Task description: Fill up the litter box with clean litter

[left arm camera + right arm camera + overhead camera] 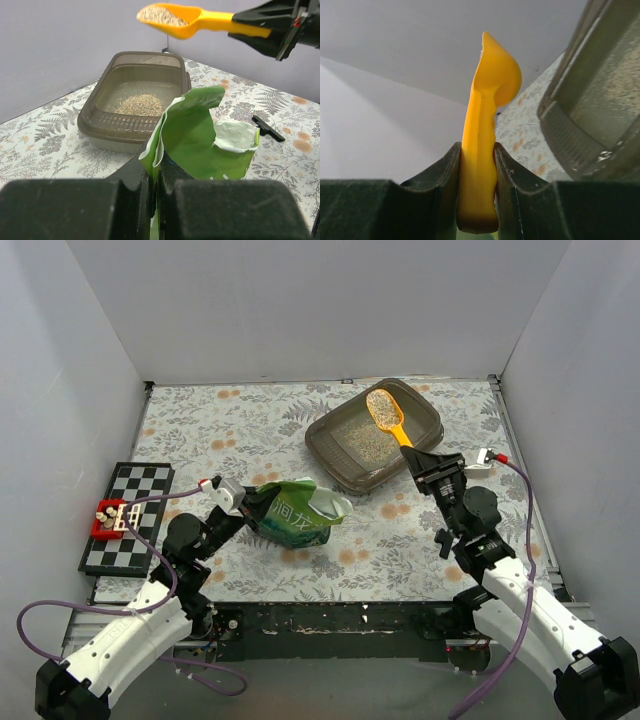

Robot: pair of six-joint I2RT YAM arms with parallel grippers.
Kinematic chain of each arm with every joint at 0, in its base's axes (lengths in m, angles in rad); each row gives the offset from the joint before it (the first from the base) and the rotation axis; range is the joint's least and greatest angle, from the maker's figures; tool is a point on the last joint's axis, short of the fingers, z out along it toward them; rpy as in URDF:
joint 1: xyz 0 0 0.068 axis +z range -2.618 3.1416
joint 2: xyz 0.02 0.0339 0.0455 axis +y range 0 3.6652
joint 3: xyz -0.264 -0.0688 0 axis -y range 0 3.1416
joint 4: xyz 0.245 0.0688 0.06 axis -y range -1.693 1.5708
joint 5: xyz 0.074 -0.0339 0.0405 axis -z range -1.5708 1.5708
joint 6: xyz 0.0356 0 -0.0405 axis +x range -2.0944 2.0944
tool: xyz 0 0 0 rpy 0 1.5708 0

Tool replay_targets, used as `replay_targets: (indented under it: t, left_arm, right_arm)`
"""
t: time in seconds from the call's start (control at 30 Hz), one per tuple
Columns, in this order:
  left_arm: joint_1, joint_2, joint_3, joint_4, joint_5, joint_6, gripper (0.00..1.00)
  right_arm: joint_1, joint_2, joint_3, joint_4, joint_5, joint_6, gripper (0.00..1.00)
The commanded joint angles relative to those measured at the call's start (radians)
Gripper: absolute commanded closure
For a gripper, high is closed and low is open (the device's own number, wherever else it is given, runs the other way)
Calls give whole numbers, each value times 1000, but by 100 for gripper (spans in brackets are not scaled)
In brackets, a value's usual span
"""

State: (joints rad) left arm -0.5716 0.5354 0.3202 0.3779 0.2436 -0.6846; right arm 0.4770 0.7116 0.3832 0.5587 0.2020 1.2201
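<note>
The grey-brown litter box (425,430) sits at the back right of the table, with a thin patch of clean litter (370,445) on its floor; it also shows in the left wrist view (90,112) with the litter (140,105). My right gripper (425,462) is shut on the handle of a yellow-orange scoop (385,410), held above the box and heaped with litter (160,15). In the right wrist view the scoop (482,125) stands edge-on between the jaws. My left gripper (245,498) is shut on the rim of the open green bag (295,512), also in the left wrist view (200,145).
A chessboard (130,515) with a small red item (105,518) lies at the left edge. A small black piece (268,128) lies on the floral cloth right of the bag. White walls enclose the table on three sides.
</note>
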Motion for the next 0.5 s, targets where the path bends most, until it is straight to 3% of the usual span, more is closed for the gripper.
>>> replay_targets:
  t: [0.0, 0.1, 0.37, 0.47]
  left_arm:
    - [4, -6, 5, 82, -9, -6, 100]
    - [4, -2, 8, 75, -12, -6, 100]
    - [6, 8, 22, 43, -30, 5, 100]
    - [7, 11, 22, 41, -32, 10, 100]
  right_arm:
    - [-2, 37, 123, -135, 129, -160, 99]
    - [-3, 118, 225, -326, 158, -244, 99]
    - [-6, 537, 695, -899, 143, -477, 99]
    - [-6, 610, 778, -931, 175, -599, 99]
